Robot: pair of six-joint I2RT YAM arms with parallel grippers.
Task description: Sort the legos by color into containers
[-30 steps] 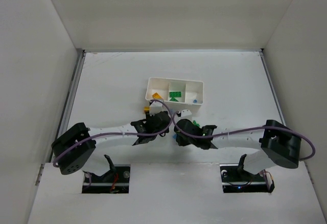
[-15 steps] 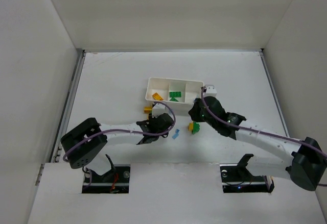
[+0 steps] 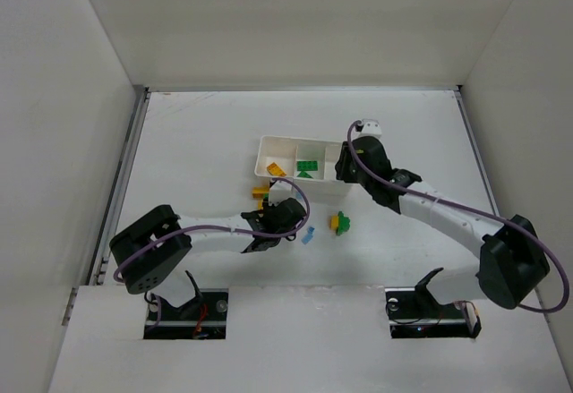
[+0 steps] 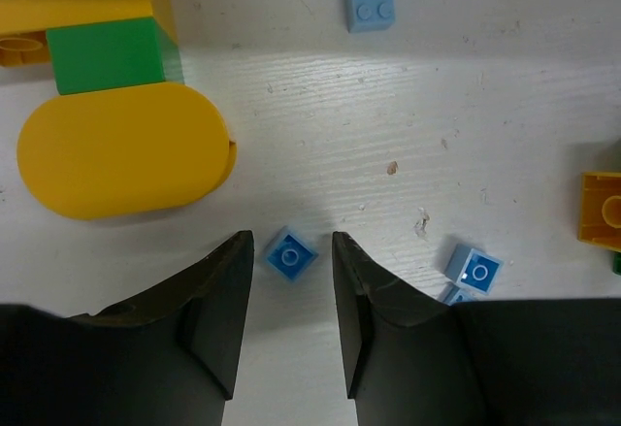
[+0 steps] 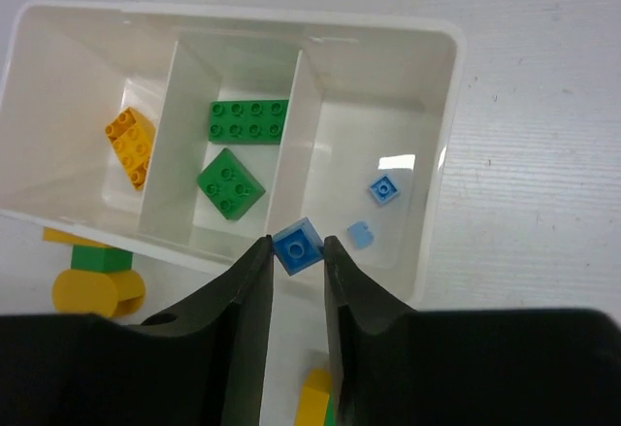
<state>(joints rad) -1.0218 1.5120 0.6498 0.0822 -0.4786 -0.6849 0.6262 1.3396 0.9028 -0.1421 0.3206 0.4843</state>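
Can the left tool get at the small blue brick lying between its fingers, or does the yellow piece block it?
Probably yes. The small blue brick lies flat on the table between the open fingers of the left tool, with nothing on it. The yellow rounded piece sits off to one side, apart from the brick.

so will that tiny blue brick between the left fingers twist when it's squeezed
Probably: the blue brick sits cornerwise inside the open left gripper, so it may rotate or squirt out. It looks like tiny hard plastic, so probably rigid and light; a nudge would likely slide it.
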